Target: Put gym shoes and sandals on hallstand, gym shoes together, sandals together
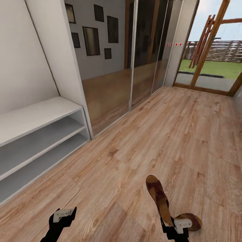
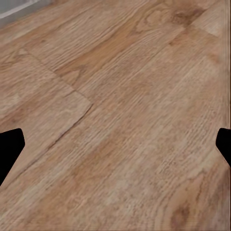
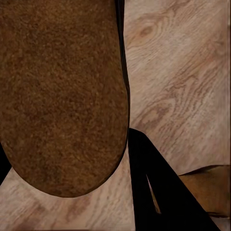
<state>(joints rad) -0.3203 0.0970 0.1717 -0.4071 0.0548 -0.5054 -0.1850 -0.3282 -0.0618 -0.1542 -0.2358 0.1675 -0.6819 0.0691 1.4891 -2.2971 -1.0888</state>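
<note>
Warm wood browns against white and grey
The corridor floor [image 1: 141,141] is light brown planking with darker grain swirls; the held sandal [image 1: 158,195] is mottled dark brown with a tan edge, suede-like brown in the right wrist view [image 3: 57,96]; the hallstand [image 1: 37,116] is white on top, grey on its shelves; both grippers are black with white blocks

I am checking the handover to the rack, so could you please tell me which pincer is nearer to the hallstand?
Left. The left pincer, empty and open, hangs over the corridor floor on the hallstand side. The right pincer, farther off, holds a sandal tilted up.
</note>
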